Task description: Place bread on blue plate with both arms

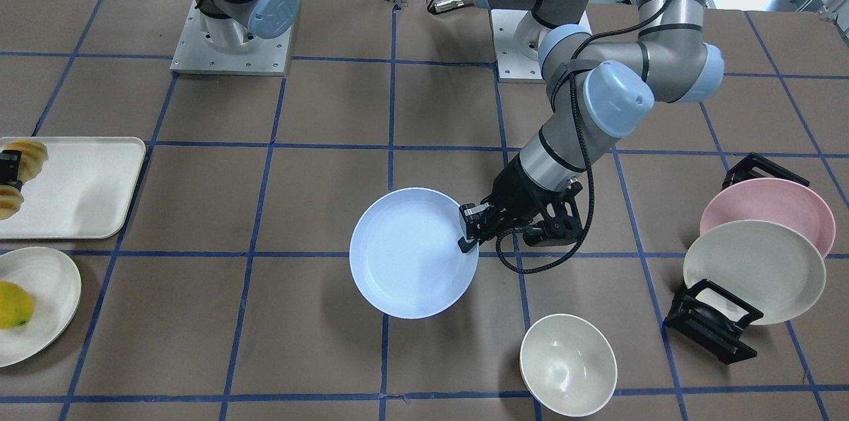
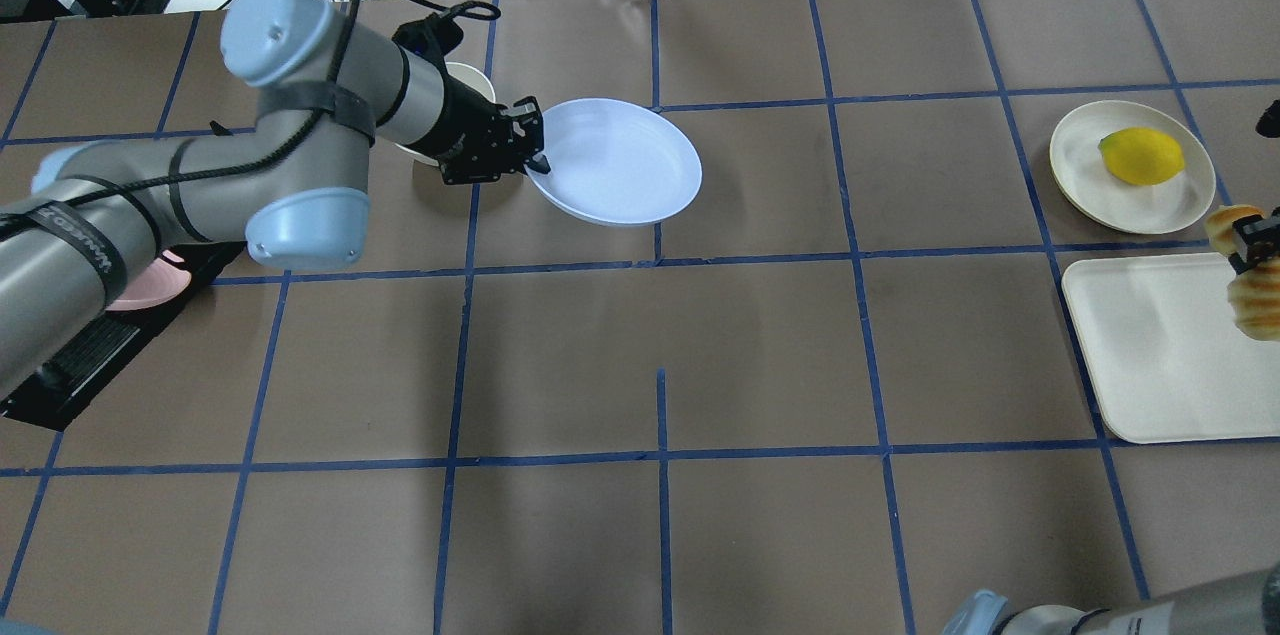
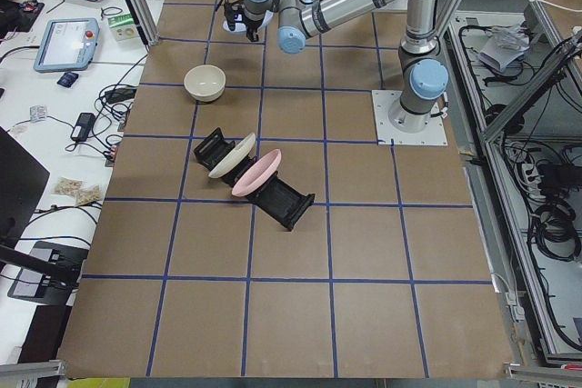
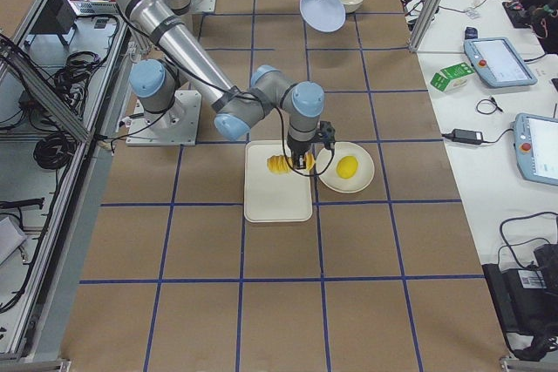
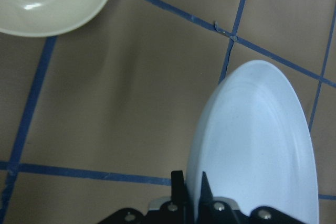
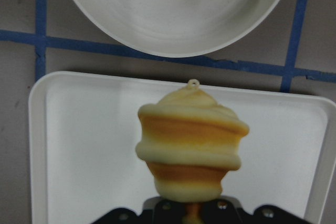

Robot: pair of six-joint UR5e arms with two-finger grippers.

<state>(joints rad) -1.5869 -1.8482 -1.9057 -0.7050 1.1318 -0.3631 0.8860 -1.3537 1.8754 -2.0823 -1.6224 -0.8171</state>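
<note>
From the front, the left gripper (image 1: 469, 234) pinches the thin rim of the blue plate (image 1: 408, 255), holding it tilted above mid-table. Gripped at one edge only, that smooth matte disc could slip or swing. Overhead, the right gripper (image 2: 1254, 241) is clamped on the bread (image 2: 1256, 303) above the cream tray (image 2: 1160, 355) at the table's right end, well apart from the plate. The left wrist view shows the shallow round rim wedged between the jaws. The right wrist view shows the ridged, soft-looking loaf, orange crests on pale sides. Dropped onto a tilted plate, it would likely roll off.
</note>
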